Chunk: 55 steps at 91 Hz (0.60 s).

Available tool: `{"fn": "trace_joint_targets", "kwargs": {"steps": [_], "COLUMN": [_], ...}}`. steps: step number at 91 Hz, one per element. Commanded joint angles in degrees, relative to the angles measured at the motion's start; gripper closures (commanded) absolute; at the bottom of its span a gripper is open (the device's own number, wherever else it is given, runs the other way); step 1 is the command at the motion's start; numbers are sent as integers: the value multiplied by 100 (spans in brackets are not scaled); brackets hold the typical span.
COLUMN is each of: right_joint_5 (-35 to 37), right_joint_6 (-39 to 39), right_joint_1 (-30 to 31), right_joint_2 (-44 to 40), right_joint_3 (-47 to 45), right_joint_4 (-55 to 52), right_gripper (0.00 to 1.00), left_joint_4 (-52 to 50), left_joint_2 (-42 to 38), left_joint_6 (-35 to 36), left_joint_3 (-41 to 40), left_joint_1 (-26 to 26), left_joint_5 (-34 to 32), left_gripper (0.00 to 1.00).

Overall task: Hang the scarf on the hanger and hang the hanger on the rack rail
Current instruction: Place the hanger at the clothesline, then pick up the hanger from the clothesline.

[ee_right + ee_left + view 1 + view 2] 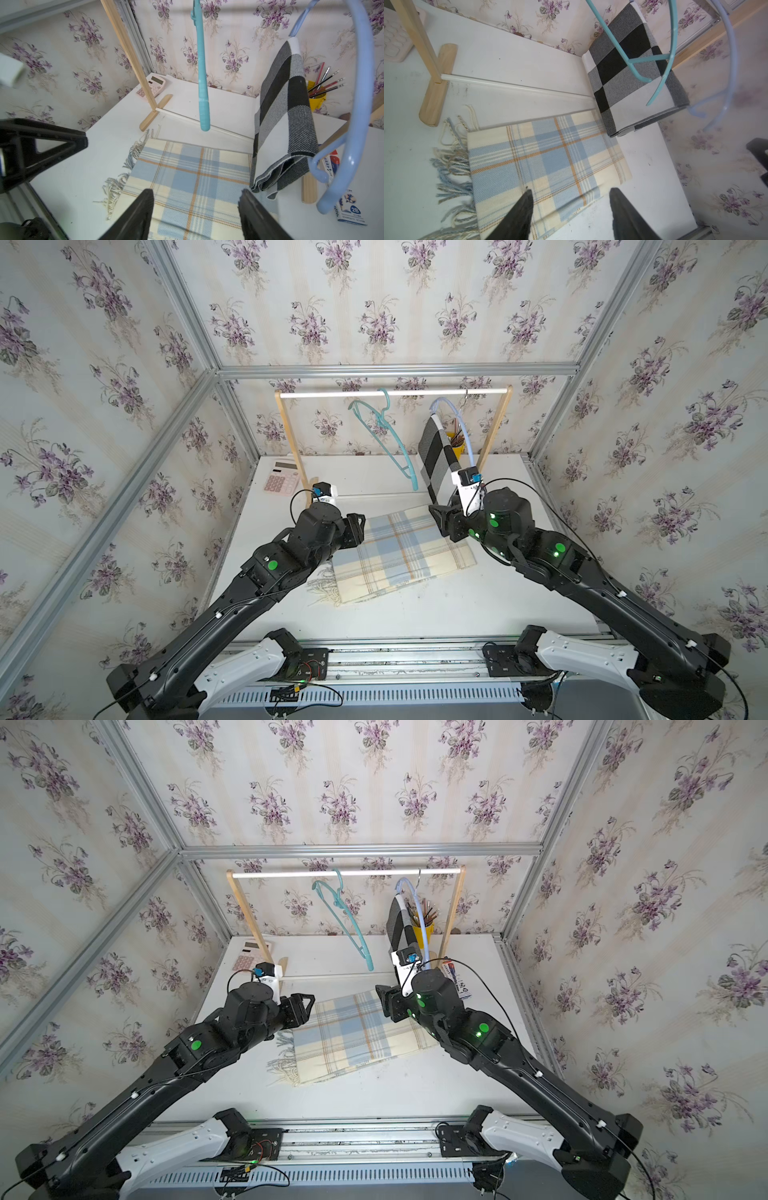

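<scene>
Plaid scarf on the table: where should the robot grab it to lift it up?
Probably at its two far corners, from above: left tool on one, right tool on the other. The plaid scarf lies flat and folded, so only an edge can be pinched, and the fringe is just loose strands.

From the scarf [401,556], bare table [415,614] lies open toward 6 o'clock. At 12 the rack [395,393] stands in the way — its floor rail [517,87] just past the scarf, the teal hanger [202,83] dangling over it. At 1 a checked scarf [436,456] hangs low on a blue hanger [367,83], a gap between it and the teal one. At 11, a post [290,439] and calculator [282,481].
</scene>
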Motion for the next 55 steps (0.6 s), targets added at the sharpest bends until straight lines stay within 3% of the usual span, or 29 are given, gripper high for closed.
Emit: {"fn": "trace_joint_targets", "kwargs": {"steps": [1, 32, 55], "right_joint_5": [254, -212, -520], "right_joint_6": [-276, -458, -1086], "right_joint_1": [-53, -531, -854], "right_joint_2": [317, 1988, 3201], "right_joint_3": [-47, 1224, 2489], "right_joint_4": [1428, 2124, 1572], "right_gripper": [29, 25, 28], "left_joint_4": [-258, -244, -206], "left_joint_2": [98, -495, -595], "left_joint_6": [102, 37, 197], "left_joint_3": [52, -828, -1099], "left_joint_1": [7, 7, 7], "left_joint_5": [-406, -181, -21], "left_gripper": [40, 41, 41]}}
